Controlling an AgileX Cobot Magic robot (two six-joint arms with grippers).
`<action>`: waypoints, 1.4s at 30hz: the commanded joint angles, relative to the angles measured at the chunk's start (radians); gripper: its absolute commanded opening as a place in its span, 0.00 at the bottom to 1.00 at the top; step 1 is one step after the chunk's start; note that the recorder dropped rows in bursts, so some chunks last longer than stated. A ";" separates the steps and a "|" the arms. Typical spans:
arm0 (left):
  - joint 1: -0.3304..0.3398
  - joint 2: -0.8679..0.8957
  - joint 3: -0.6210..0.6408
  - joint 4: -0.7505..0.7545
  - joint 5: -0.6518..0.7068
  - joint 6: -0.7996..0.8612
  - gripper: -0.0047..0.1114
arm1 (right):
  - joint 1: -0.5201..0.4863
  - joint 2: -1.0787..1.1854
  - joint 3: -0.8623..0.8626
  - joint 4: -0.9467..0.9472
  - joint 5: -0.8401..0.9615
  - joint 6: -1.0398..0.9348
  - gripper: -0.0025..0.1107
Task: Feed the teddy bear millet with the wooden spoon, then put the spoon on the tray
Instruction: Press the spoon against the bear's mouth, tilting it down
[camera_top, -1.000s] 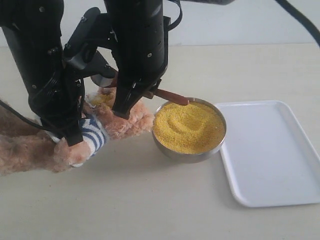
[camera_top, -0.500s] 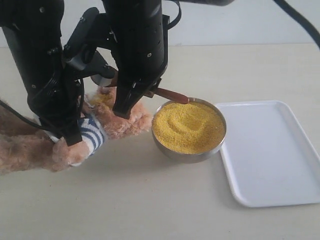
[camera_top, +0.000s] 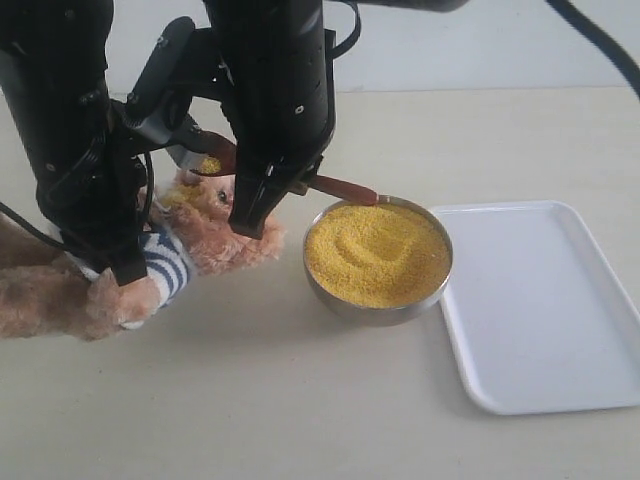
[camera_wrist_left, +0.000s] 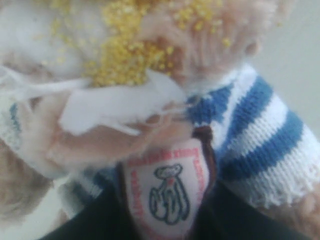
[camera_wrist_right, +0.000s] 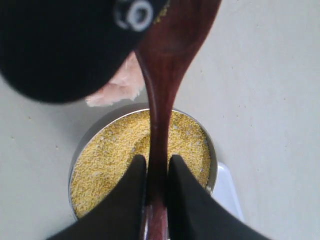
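Badge (camera_wrist_left: 170, 195) on teddy bear (camera_wrist_left: 260, 135) (red lettering): blurred, unreadable.

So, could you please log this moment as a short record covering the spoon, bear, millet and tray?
wooden spoon: clamped in right end effector, bowl end at the bear's face
teddy bear: gripped at its striped shirt by left end effector
millet: heaped in metal bowl; loose grains on bear's face
tray: beside the bowl, spoon not on it
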 joint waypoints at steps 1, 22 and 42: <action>0.003 -0.012 -0.004 0.007 0.006 0.005 0.07 | 0.001 -0.006 -0.005 -0.001 -0.003 -0.018 0.02; 0.003 -0.012 -0.004 0.005 0.008 0.012 0.07 | 0.001 -0.003 -0.001 0.005 -0.003 -0.076 0.02; 0.003 -0.012 -0.004 -0.019 0.004 0.027 0.07 | 0.001 -0.003 -0.001 -0.054 -0.053 -0.122 0.02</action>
